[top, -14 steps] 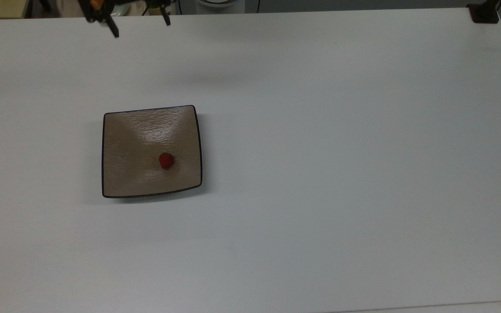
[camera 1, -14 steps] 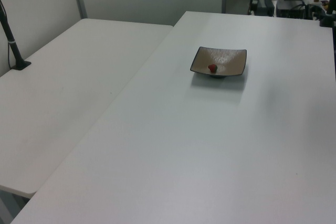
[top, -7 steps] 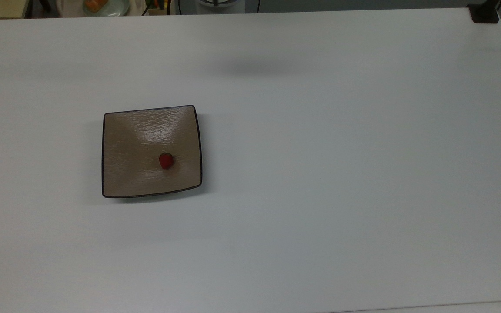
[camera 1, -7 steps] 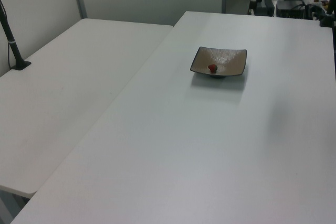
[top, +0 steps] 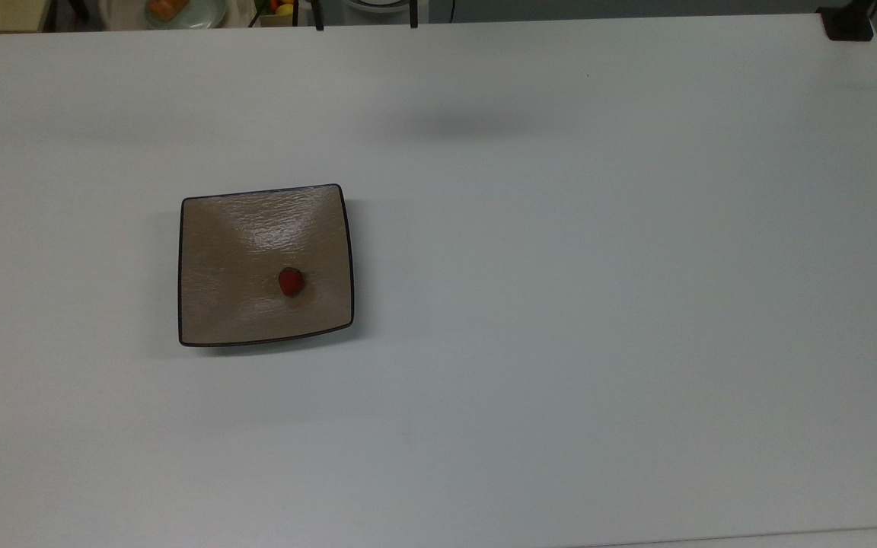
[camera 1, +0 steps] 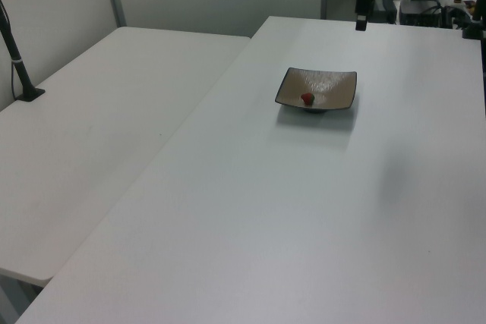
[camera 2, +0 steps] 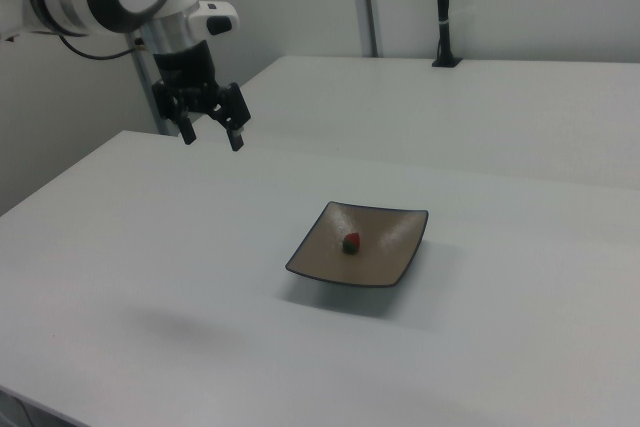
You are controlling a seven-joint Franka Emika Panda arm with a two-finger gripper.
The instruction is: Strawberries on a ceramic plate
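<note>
The square tan-brown ceramic plate [top: 233, 259] lies on the white table, left of centre in the top view. A single small red strawberry [top: 291, 282] rests on it, toward the plate's right side in the top view. The left view shows the plate [camera 1: 330, 85] and strawberry [camera 1: 307, 99], and so does the right view, with plate [camera 2: 385, 247] and strawberry [camera 2: 351, 243]. My gripper [camera 2: 212, 134] hangs open and empty above the table, well away from the plate, up and to the right view's left. Its two fingertips [top: 319, 23] poke in at the top view's upper edge.
A second white table [camera 1: 114, 111] adjoins this one on the left view's left. A black camera post [top: 849, 23] is clamped at the top view's upper right corner. Another post [camera 2: 443, 7] stands at the back in the right view. Coloured clutter [top: 180, 9] sits beyond the far edge.
The open gripper has moved along the far edge toward the top view's right, and its shadow on the table shifted with it. Plate and strawberry have not moved.
</note>
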